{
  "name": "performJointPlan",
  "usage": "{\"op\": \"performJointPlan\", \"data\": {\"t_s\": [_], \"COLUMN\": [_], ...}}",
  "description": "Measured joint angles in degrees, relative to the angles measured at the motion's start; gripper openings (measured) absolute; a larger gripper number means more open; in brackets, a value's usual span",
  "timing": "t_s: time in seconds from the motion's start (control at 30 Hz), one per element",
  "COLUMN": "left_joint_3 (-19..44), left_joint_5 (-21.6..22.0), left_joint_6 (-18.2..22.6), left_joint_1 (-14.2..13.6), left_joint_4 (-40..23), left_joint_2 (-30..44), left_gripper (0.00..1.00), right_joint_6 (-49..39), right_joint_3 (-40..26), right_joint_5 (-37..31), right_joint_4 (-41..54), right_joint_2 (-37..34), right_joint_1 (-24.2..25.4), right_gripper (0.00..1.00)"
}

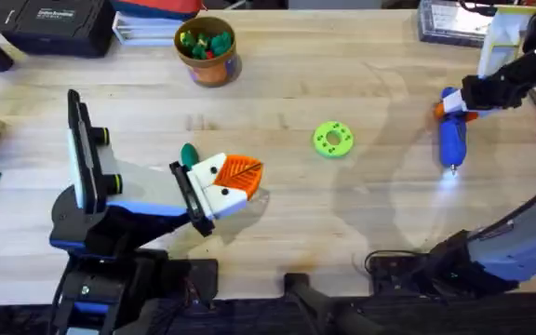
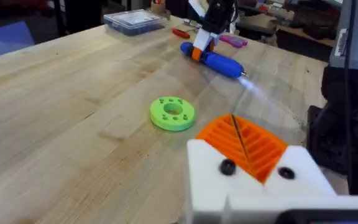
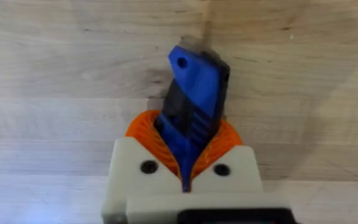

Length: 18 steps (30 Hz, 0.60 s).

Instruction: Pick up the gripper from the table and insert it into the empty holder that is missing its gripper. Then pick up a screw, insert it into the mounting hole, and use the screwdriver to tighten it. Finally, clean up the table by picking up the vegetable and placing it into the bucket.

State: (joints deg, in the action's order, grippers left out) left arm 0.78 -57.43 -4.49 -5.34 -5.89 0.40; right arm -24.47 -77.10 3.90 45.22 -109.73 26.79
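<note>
Over on the far right of the table, the screwdriver (image 1: pixel 451 135) is held up off the wood with its thin tip pointing back toward the arm bases, and there's a little glow at the tip end, so I'd guess its light is on. The right gripper (image 1: pixel 463 104) is clamped on the rear of the blue body. In the right wrist view the orange pads (image 3: pixel 143 132) squeeze it from both sides, so it's shut on the tool, no gap. My read is it's either setting it down or picking it up, can't say which.

Nearer the middle sits the lime-green disc (image 1: pixel 333 140), on its own and well apart from the tool.

On the left, the left gripper (image 1: pixel 231 181) hangs low over the table with its orange pads pressed together, nothing between them as far as I can tell. Just beside it there's a dark teal-green bit poking out, which I take to be the vegetable (image 1: pixel 189 154), so that arm seems parked right where the cleanup grab would happen.

The bucket (image 1: pixel 207 48) stands at the far edge, already holding some small colourful toy pieces.
</note>
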Motion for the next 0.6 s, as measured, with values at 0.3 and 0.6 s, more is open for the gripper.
{"op": "performJointPlan", "data": {"t_s": [0.3, 0.6], "left_joint_3": [0.00, 0.00], "left_joint_5": [0.00, 0.00], "left_joint_6": [0.00, -0.01], "left_joint_1": [0.00, 0.00], "left_joint_4": [0.00, 0.00], "left_joint_2": [0.00, 0.00], "left_gripper": [0.004, 0.004], "right_joint_6": [0.02, 4.08], "right_joint_3": [0.02, 0.04], "right_joint_5": [0.02, 3.57], "right_joint_4": [1.04, -0.27], "right_joint_2": [6.91, 26.87], "right_joint_1": [0.00, 0.00], "right_gripper": [0.026, 0.026]}}
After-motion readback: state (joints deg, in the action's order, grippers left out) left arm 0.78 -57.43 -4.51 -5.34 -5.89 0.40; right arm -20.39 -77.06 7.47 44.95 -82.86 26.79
